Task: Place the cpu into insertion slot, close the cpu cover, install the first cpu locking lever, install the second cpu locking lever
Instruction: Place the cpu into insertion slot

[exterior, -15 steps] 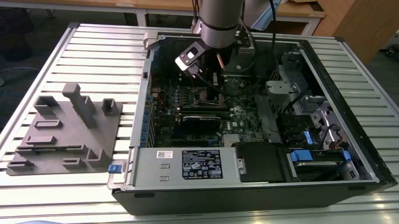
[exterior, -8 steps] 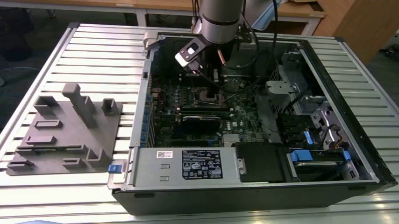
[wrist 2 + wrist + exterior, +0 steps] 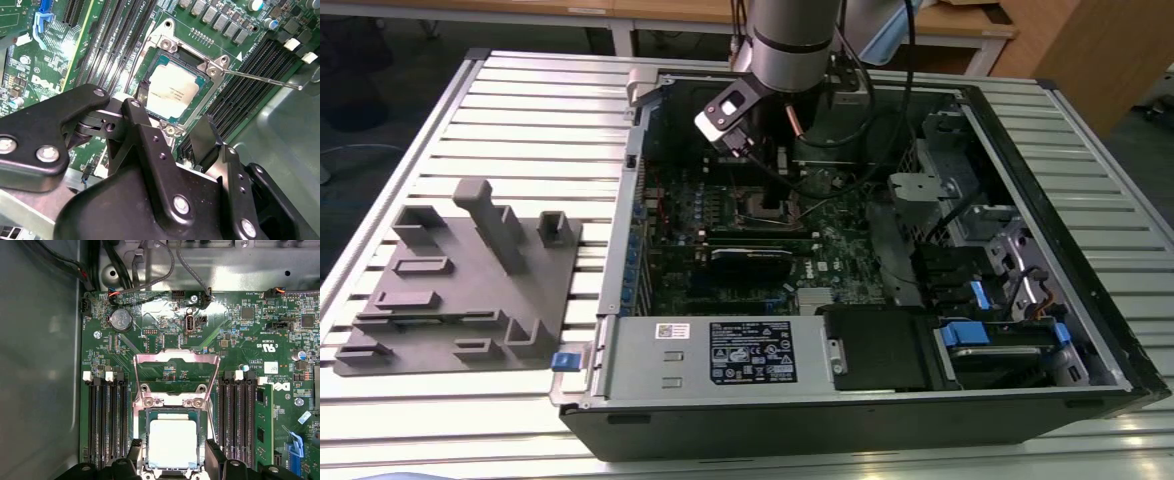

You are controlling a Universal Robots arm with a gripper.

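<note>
At the exterior view's left, a grey moulded fixture (image 3: 454,270) lies on the slatted metal worktop (image 3: 520,110), with dark floor to the left of it and wooden furniture along the far side of the room. Just to the right of it stands an open computer case (image 3: 854,410). Its near side carries a power supply with a black label (image 3: 754,352) in white print and a small white sticker beside it. The arm (image 3: 787,40) comes down from the far side over the green motherboard (image 3: 720,290), which bears white lettering, a coin battery (image 3: 120,319) and a white sticker (image 3: 270,365). The cpu (image 3: 172,442) (image 3: 172,90) lies flat in the slot (image 3: 144,440) (image 3: 767,207), and its pale metal top has faint print too small to read. The cover (image 3: 177,359) is raised off it, leaning away towards the right edge of the board. A thin lever (image 3: 260,78) sticks out free from one corner of the socket. The end effector (image 3: 173,452) hovers over the chip's near edge, its black fingers (image 3: 212,450) spread wider than the chip, one to each side, gripping nothing. Black memory slots (image 3: 106,420) flank the socket on both sides. At the exterior view's right, blue tabs (image 3: 974,335) mark the drive bays.
</note>
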